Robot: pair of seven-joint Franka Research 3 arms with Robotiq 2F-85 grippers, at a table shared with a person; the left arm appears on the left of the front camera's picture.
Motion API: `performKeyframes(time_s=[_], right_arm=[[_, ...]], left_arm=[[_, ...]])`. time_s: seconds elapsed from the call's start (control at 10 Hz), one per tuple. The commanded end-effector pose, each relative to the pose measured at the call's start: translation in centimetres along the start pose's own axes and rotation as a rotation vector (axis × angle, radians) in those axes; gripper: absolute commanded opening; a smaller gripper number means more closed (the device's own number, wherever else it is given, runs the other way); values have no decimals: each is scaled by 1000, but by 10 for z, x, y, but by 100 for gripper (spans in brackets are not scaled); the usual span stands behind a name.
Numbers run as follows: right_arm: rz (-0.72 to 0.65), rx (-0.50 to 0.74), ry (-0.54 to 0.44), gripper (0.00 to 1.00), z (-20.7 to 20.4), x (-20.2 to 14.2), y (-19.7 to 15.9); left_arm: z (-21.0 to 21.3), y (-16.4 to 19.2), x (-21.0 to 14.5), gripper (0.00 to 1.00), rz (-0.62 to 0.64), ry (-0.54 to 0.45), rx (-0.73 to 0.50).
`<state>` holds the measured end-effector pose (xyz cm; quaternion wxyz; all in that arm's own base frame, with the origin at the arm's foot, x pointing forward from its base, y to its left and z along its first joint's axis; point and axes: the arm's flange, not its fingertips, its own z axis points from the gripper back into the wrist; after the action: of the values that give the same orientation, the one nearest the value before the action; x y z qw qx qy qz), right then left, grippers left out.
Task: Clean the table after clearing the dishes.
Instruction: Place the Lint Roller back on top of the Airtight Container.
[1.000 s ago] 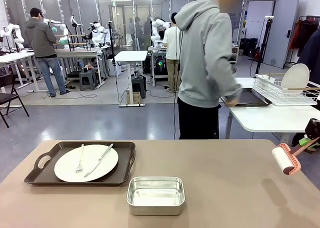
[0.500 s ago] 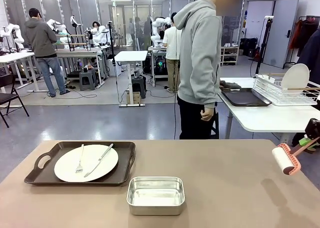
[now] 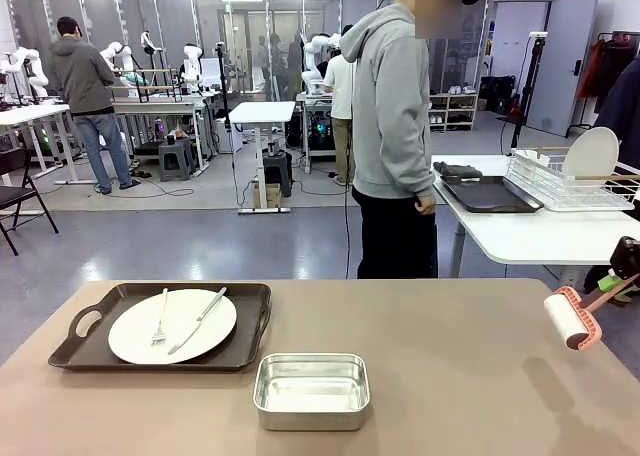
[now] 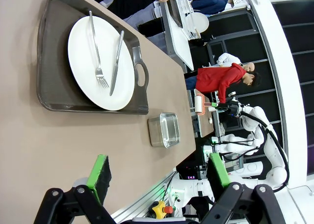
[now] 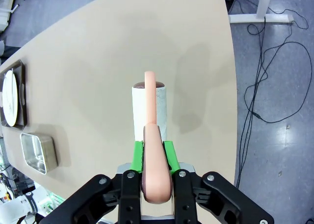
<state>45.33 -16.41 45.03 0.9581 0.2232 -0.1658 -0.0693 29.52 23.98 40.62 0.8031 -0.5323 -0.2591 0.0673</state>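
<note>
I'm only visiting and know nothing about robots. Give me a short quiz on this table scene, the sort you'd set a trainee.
1. True or false: the steel fork and steel knife lie on the round white plate in the dark brown handled tray.
2. What does the right gripper hold? A) a yellow sponge B) a white lint roller with a salmon-pink handle C) nothing
3. Fill in: the left gripper has its jaws ____.
Key: 1 true; 2 B; 3 open.
</note>
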Motion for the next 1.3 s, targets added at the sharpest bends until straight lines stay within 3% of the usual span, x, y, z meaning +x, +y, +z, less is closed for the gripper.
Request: performKeyframes(time_s=[0.0, 0.3, 0.5, 0.7, 0.9, 1.0, 1.2], right_arm=[[165, 9, -14, 21, 2, 5, 44], [660, 56, 48, 21, 16, 13, 186], [1016, -12, 196, 21, -15, -2, 304], [1287, 15, 345, 21, -58, -34, 392], [1492, 39, 451, 21, -98, -73, 459], [1565, 30, 492, 21, -114, -95, 477], [1632, 36, 471, 21, -132, -120, 493]], left_arm=[[3, -3, 0, 100, -6, 2, -8], [3, -3, 0, 100, -6, 2, -8], [3, -3, 0, 100, -6, 2, -8], [3, -3, 0, 100, -6, 2, -8], [3, -3, 0, 100, -6, 2, -8], [3, -3, 0, 100, -6, 2, -8], [3, -3, 0, 100, -6, 2, -8]])
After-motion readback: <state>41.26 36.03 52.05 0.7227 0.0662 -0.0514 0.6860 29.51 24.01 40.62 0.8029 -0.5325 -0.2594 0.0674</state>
